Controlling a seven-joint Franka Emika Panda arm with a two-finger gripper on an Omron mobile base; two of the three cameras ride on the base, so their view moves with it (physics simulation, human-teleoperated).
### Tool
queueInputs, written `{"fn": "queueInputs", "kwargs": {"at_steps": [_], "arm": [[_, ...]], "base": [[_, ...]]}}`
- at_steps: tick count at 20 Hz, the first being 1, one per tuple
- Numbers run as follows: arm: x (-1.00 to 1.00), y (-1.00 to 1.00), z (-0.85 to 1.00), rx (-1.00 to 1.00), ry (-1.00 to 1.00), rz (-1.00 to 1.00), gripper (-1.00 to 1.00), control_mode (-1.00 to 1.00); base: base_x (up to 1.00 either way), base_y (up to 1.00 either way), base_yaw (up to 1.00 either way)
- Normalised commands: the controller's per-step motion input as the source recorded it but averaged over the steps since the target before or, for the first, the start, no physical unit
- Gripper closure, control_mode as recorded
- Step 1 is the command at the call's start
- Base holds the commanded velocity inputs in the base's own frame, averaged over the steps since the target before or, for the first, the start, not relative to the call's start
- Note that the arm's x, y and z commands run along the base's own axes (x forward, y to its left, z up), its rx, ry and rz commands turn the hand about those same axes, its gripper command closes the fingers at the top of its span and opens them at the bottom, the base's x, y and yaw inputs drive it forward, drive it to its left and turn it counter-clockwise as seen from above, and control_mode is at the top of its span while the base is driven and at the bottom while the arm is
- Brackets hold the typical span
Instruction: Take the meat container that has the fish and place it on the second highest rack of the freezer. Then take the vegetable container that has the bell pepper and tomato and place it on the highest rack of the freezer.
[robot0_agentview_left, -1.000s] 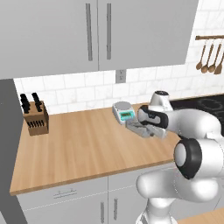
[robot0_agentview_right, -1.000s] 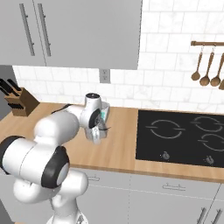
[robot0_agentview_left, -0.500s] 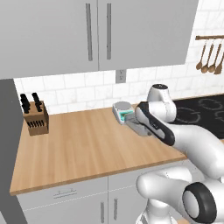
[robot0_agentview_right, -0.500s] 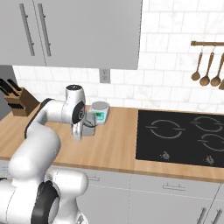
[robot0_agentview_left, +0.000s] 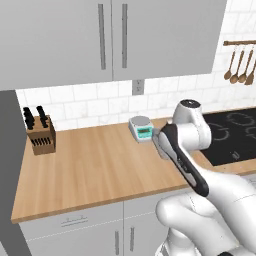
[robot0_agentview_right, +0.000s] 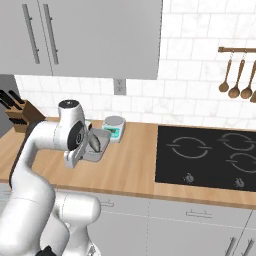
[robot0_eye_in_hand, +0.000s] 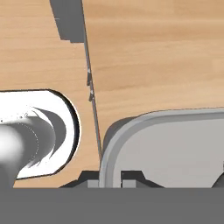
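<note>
Overhead, grey wall cabinets (robot0_agentview_left: 110, 40) hung above a white tiled backsplash (robot0_agentview_right: 190, 95). Below, ran a long wooden counter (robot0_agentview_left: 95, 170) with a black cooktop (robot0_agentview_right: 205, 155) let into its right part. Rose from the base in a broad white curve, the arm (robot0_agentview_right: 45, 145), then bent at a dark-jointed elbow low in front of the counter, forearm reaching up and forward over it, hand kept low over the wood just in front of the small scale (robot0_agentview_right: 114, 127). Held off the counter, tilted, in the gripper (robot0_eye_in_hand: 111, 177): the meat container (robot0_agentview_right: 96, 145), a shallow grey tray with a dark fish shape lying in it in the right base view. Seen from the hand, jaws nearly shut, pinched on the tray's near rim (robot0_eye_in_hand: 131, 127), fingertips dark at the bottom edge on either side of that rim. In the left base view, mostly hidden behind the forearm, only a grey edge of the tray (robot0_agentview_left: 161, 144) peeking out beside the scale. Stood at the far left end of the counter, well apart from the hand, a knife block (robot0_agentview_left: 40, 135). Hung on a rail at the right wall, wooden spoons (robot0_agentview_right: 240, 80).
</note>
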Motion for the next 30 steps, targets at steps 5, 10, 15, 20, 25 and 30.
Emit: {"fn": "queueInputs", "kwargs": {"at_steps": [5, 10, 15, 20, 25, 30], "arm": [[-0.33, 0.00, 0.26, -0.01, -0.10, 0.03, 1.00, -1.00], [-0.28, 0.00, 0.20, -0.12, -0.04, 0.06, 1.00, -1.00], [-0.12, 0.00, 0.03, -0.03, -0.03, 0.01, 1.00, 1.00], [0.00, 0.00, 0.00, 0.00, 0.00, 0.00, 1.00, 1.00], [0.00, 0.00, 0.00, 0.00, 0.00, 0.00, 1.00, 1.00], [0.00, 0.00, 0.00, 0.00, 0.00, 0.00, 1.00, 1.00]], "base": [[0.00, 0.00, 0.00], [0.00, 0.00, 0.00], [-0.62, 0.00, 0.06], [-0.96, 0.01, 0.08], [-0.71, 0.30, 0.15], [-0.44, 0.72, 0.23]]}}
